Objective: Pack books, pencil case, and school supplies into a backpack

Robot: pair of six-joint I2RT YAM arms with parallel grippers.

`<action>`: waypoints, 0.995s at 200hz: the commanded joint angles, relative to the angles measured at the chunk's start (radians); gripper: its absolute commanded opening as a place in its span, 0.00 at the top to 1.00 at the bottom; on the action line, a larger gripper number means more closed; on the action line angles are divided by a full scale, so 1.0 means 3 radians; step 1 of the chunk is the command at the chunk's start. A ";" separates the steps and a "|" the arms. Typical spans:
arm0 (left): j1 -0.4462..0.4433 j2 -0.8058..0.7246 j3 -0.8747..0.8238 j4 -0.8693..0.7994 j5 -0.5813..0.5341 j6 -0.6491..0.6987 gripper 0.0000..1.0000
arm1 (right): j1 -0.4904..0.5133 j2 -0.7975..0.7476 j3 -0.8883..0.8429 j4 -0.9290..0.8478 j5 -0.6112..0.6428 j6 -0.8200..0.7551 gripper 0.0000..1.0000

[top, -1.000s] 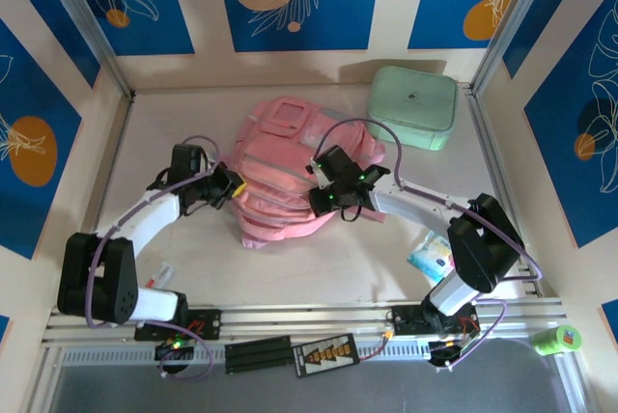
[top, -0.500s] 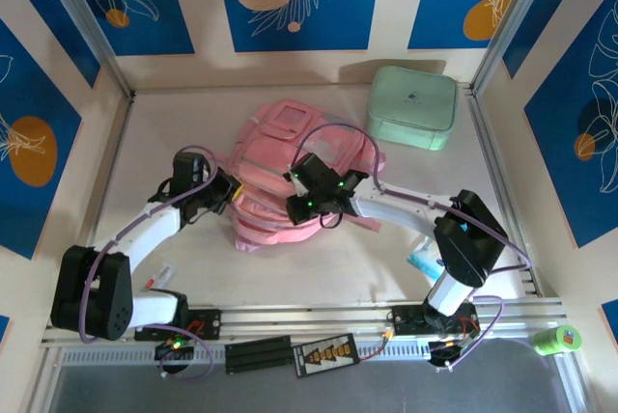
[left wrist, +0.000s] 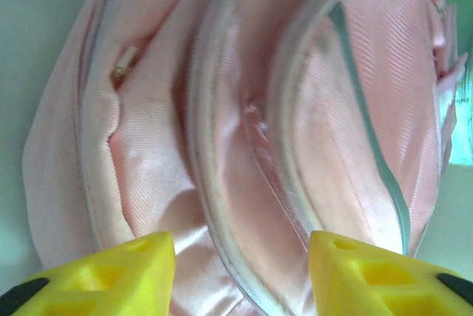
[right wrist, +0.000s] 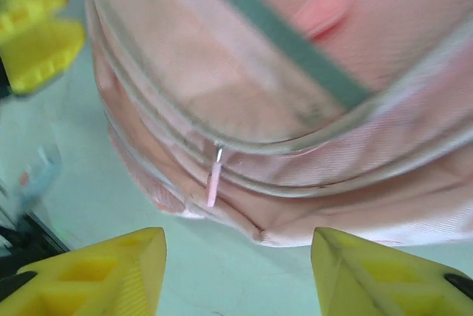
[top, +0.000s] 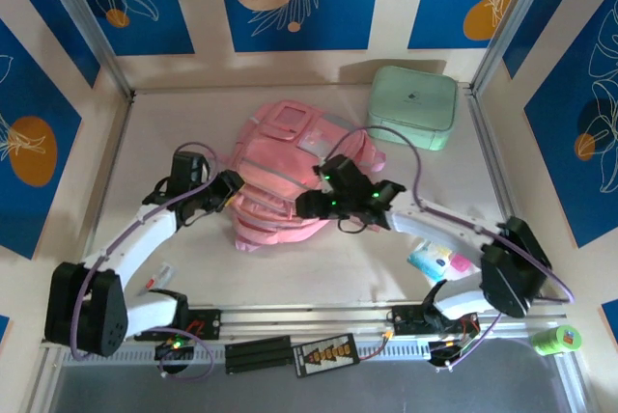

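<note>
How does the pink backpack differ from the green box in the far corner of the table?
The backpack is pink; the box is mint green. The backpack is soft and crumpled, with an uneven outline, while the box is a neat rounded square. The backpack is the larger of the two and lies mid-table; the box sits at the far right corner. Both rest on the table.

Packet (top: 432, 259) partly hidden under right arm (top: 446, 226); its print too small to read. Backpack (left wrist: 244, 109) cropped in wrist views.
</note>
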 commanded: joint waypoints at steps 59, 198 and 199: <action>-0.1126 -0.0028 0.0630 -0.0790 -0.0812 0.1084 0.31 | -0.0619 0.0097 -0.0036 0.0197 -0.0403 0.0892 0.46; -0.2088 0.1071 0.1394 -0.1281 -0.1625 0.1334 0.62 | -0.0599 0.0747 0.0239 0.0468 -0.0768 0.1142 0.66; -0.2089 0.1075 0.1397 -0.1283 -0.1625 0.1335 0.62 | -0.0599 0.0748 0.0239 0.0466 -0.0770 0.1145 0.66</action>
